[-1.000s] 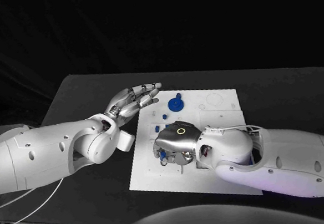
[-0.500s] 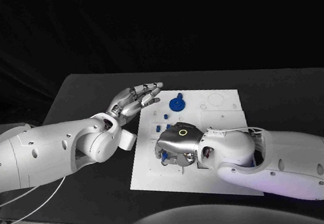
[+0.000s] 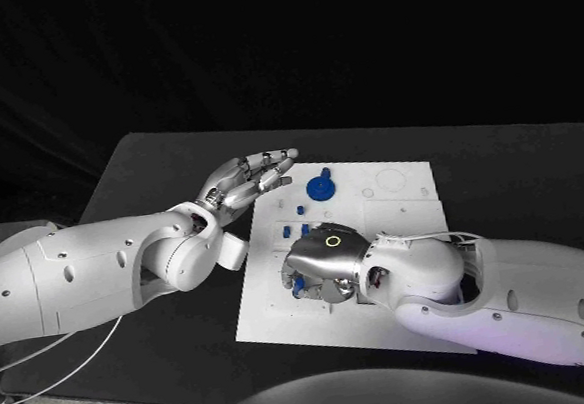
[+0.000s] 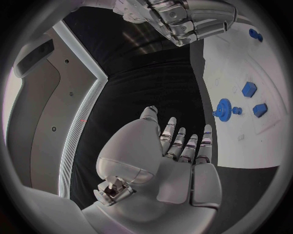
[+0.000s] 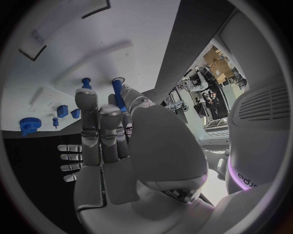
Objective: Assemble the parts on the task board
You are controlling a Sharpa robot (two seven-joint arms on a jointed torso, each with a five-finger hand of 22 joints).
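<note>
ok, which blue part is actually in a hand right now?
The long blue pin, pinched in the right hand over the task board. The blue gear and small blocks lie untouched.

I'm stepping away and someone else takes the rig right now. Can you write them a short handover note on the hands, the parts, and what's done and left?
Left hand: holds nothing, fingers apart, poised over the black table off the far left corner of the white task board.
Right hand: over the board's near left part, pinching a slim blue peg.
Parts: a blue toothed gear on the board's far side; two small blue blocks between it and the right hand; another short blue peg stands near the held one.
Done: peg picked up.
Left: seat this peg and place the loose pieces.
</note>
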